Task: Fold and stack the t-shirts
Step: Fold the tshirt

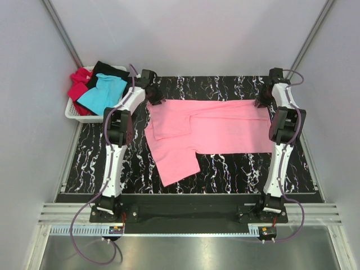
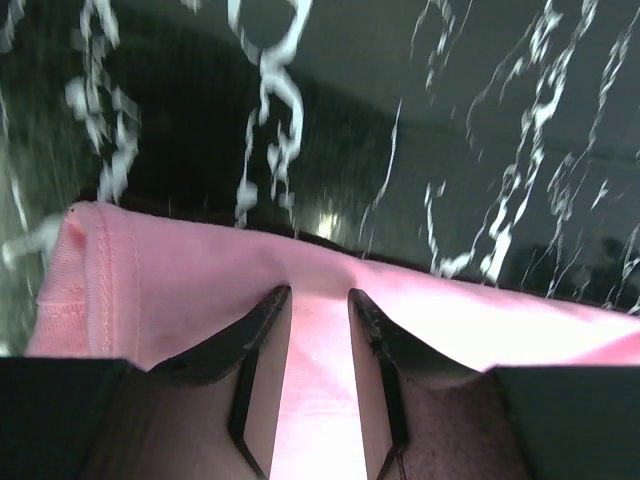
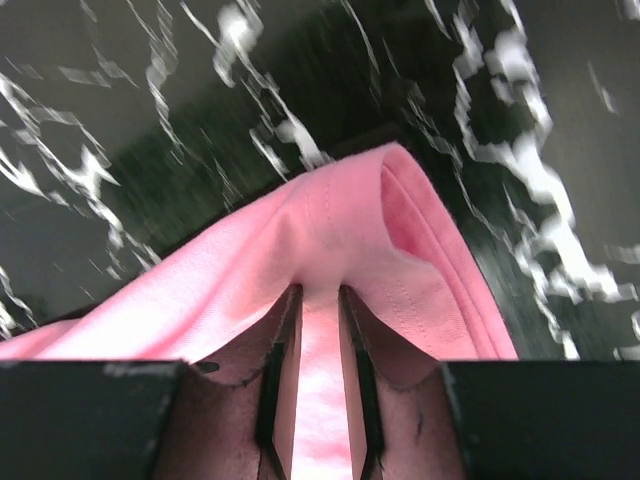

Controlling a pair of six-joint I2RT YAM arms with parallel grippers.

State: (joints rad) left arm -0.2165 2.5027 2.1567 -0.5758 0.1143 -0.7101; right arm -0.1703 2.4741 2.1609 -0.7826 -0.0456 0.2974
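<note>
While the pink t-shirt (image 1: 225, 126) lies spread sideways across the black marbled table (image 1: 236, 169), its far edge is being let go at both ends. The left gripper (image 1: 153, 94) is letting go of the cloth at the far-left corner. Its wrist view shows pink fabric lying loose beneath the two parted dark fingers (image 2: 258, 335), close beside the stitched hem (image 2: 95, 290). The right gripper (image 1: 262, 101) is likewise opening at the far-right corner, with pink cloth lying loose beneath its jaws and the doubled edge curling just past them. Between the two grippers the shirt looks fairly taut along the far edge, but it is not flat. One part is doubled over near the left side, and a loose flap (image 1: 177, 163) trails toward the near edge of the table.

My judgement is that a fold or a lift-and-lay is in hand, and that the main hazard is how shallow the next pinches may be. Each gripper is letting go near the edge, and after too small a new bite a quick pull apart could slip the cloth free on one side and let the shirt collapse crooked. Uneven motion of the arms would skew the fold, and the trailing flap may drag and bunch underneath. Off to the far left, the white basket (image 1: 72, 112) holds the turquoise shirt (image 1: 102, 93), red shirt (image 1: 77, 89) and black shirt (image 1: 109, 70), well apart from the work and not yet folded.
</note>
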